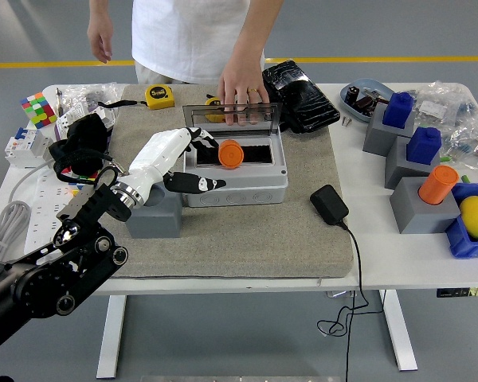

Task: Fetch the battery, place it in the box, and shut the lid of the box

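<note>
Centre frame, the orange battery point(230, 153) sits in the grey box point(236, 177). Your left hand point(178, 161) is drawing back, empty. Reach behind the upright clear lid point(233, 115), press it down evenly.

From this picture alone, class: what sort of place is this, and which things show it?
Probably a robotics lab or test hall: a white table crowded with practice props, a grey floor with a yellow line, and a robot's left hand working by a box.
</note>
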### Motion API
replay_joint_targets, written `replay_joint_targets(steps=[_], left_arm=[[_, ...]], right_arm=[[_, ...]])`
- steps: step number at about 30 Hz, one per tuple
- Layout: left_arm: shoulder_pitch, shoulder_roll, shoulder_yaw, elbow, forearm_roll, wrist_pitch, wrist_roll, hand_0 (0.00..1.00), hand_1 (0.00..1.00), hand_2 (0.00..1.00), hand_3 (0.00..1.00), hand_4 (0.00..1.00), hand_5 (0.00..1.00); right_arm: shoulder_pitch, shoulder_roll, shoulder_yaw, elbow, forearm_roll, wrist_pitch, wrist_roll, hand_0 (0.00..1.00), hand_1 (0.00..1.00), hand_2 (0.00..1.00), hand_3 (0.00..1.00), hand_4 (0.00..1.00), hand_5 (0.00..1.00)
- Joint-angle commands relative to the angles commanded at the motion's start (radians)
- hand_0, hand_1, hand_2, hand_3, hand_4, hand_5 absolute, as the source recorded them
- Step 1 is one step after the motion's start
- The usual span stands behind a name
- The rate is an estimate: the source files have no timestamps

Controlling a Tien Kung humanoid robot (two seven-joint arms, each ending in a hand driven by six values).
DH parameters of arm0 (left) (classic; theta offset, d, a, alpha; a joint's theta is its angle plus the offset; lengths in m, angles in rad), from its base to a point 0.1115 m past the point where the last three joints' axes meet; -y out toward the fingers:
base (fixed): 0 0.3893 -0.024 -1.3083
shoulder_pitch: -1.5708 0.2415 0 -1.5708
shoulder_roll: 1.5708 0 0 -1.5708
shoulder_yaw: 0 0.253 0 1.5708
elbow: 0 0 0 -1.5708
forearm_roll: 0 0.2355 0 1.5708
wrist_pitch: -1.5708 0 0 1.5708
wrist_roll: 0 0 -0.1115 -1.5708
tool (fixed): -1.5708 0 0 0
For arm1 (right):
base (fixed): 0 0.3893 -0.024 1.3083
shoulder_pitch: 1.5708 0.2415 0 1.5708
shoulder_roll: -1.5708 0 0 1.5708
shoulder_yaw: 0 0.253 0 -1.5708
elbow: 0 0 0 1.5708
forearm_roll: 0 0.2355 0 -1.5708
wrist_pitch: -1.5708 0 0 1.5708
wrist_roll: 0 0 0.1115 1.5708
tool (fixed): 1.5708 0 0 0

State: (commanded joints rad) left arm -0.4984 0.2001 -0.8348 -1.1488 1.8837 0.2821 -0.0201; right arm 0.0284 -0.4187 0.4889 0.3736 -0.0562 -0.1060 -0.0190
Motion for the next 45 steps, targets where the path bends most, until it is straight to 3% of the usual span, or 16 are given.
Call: replay_joint_targets(steps=[11,18,23,27,30,45], left_arm=[[-0.02,-0.029,0.038,0.016,-0.014,-0.006,0.009,0.489,0.597,0.563,0.612,0.998,0.368],[-0.053,-0.109,0.072,0.017,-0.028,-0.009,0.009,0.485,0.608,0.566,0.612,0.998,0.378],[-0.095,-0.2,0.13,0.047,-0.083,-0.005,-0.01,0.48,0.605,0.568,0.612,0.998,0.385],[-0.126,-0.2,0.173,0.079,-0.104,-0.011,-0.016,0.476,0.604,0.569,0.612,0.998,0.385],[-0.133,-0.2,0.17,0.066,-0.1,-0.013,-0.013,0.476,0.604,0.569,0.612,0.998,0.385],[-0.148,-0.2,0.039,0.061,-0.076,-0.01,-0.015,0.484,0.608,0.573,0.612,0.998,0.392]], right_arm=[[-0.004,0.001,0.005,0.002,-0.004,0.0,0.0,0.545,0.599,0.583,0.543,0.921,0.458],[-0.002,0.002,0.009,0.006,-0.009,-0.001,0.001,0.545,0.599,0.584,0.543,0.922,0.459],[-0.002,0.002,0.01,0.01,-0.014,-0.002,0.002,0.545,0.6,0.585,0.542,0.922,0.461],[-0.001,0.003,0.003,0.01,-0.013,-0.001,0.002,0.545,0.6,0.585,0.542,0.923,0.463],[0.0,0.004,0.004,0.011,-0.015,-0.002,0.002,0.545,0.6,0.585,0.542,0.923,0.463],[-0.001,0.002,0.007,0.011,-0.016,-0.003,0.001,0.545,0.6,0.586,0.543,0.926,0.465]])
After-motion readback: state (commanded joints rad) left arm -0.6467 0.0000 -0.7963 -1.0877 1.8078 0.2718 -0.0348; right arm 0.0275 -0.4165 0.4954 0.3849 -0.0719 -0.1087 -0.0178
